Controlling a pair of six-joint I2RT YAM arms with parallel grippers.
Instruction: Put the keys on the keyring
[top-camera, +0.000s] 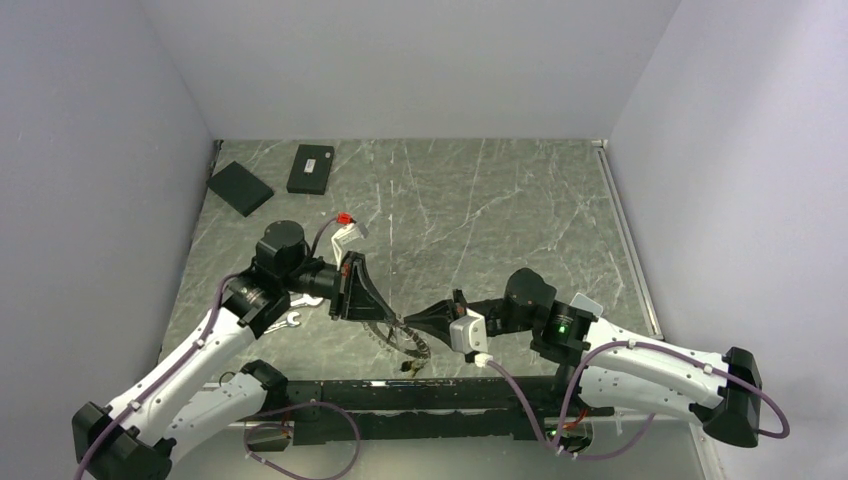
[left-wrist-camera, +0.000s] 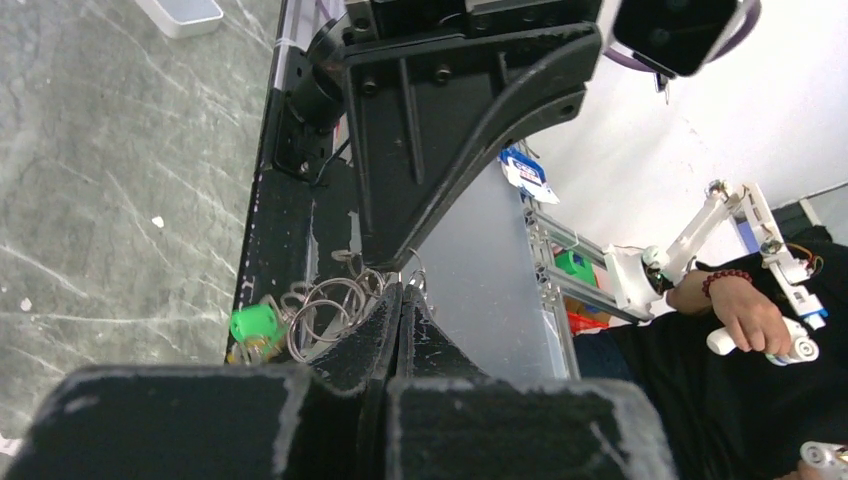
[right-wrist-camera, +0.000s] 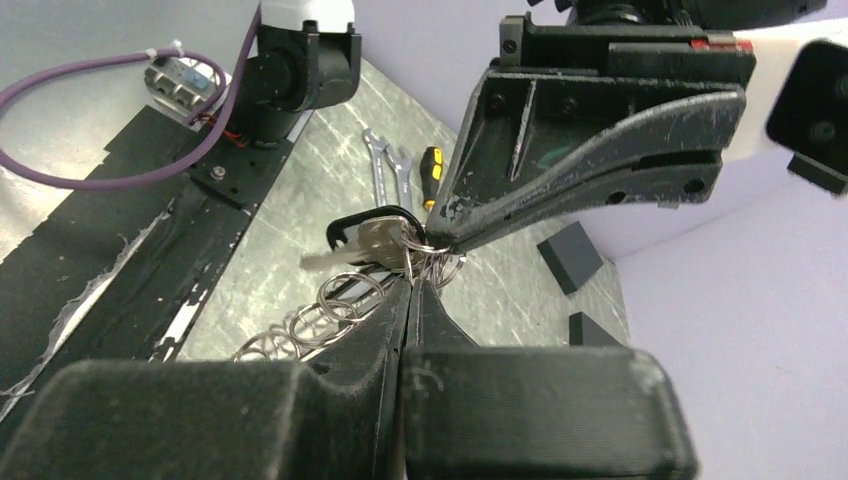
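The table (top-camera: 480, 200) is big, with walls (top-camera: 400, 60) on three sides and lots of bare room in the middle and back. The work sits close to the near edge. The left gripper (left-wrist-camera: 400, 292) and the right gripper (right-wrist-camera: 412, 286) meet tip to tip, both squeezed shut on the keyring (right-wrist-camera: 335, 300), a bunch of thin rings. Two black boxes (top-camera: 240, 187) lie in the back left corner. Two wrenches (right-wrist-camera: 385, 165) and a screwdriver (right-wrist-camera: 430, 170) lie by the left arm (top-camera: 190, 360). A silver key (right-wrist-camera: 365, 242) and a green tag (left-wrist-camera: 253, 323) hang on the rings.
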